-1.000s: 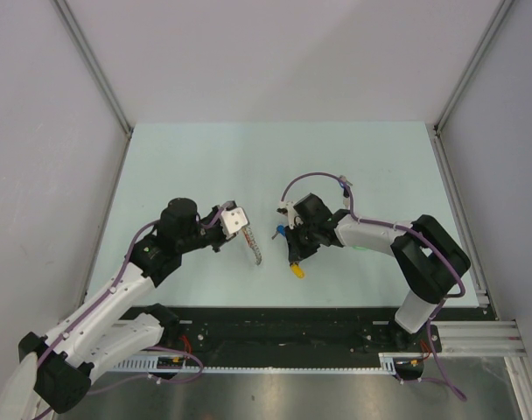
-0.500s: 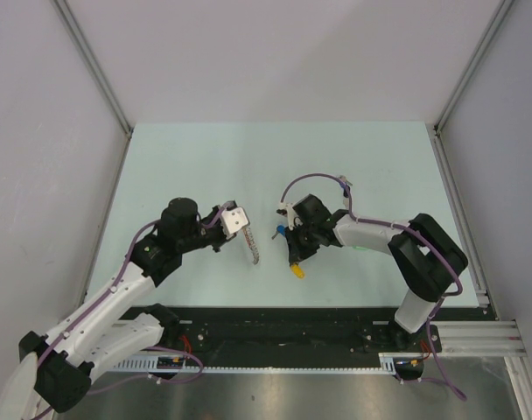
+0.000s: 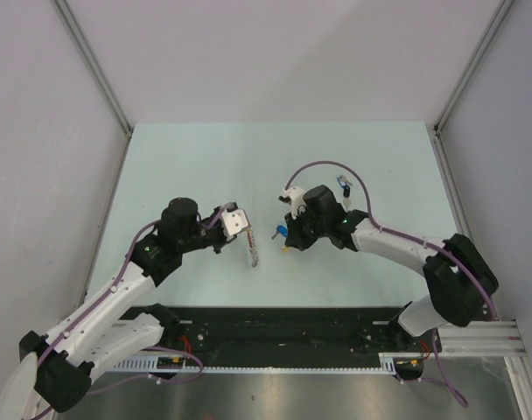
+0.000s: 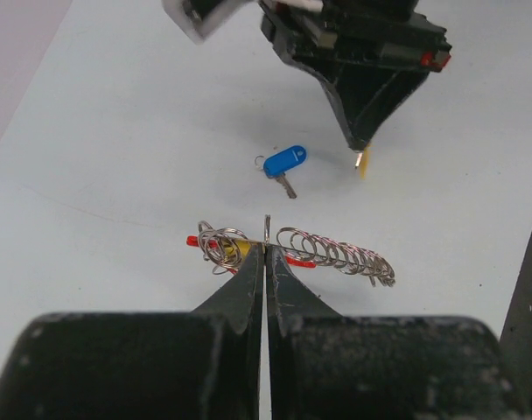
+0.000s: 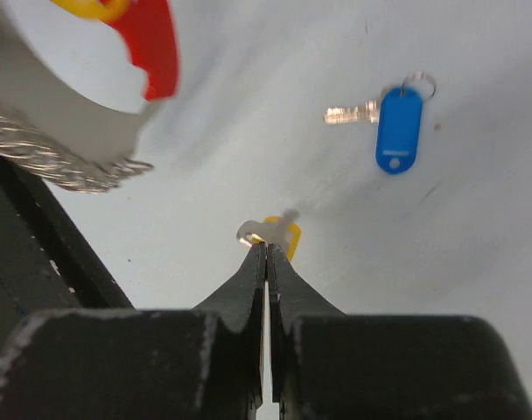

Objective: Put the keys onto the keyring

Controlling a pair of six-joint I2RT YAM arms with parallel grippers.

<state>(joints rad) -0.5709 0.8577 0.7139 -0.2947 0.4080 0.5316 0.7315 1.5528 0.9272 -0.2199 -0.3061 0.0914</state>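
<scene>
We see the left pincer with its fingers pressed together on a wire loop of the keyring. The silver coil stretches out to both sides just past the fingertips, and its red band shows on either side of them. Beyond the coil, between the two pincers, the blue-headed key lies flat on the pale table, touching neither pincer. Further right, we find the right pincer clamped shut on the yellow-headed key, whose yellow head and small silver ring poke out at its fingertips. From that pincer's own view the keyring is a blur at upper left.
</scene>
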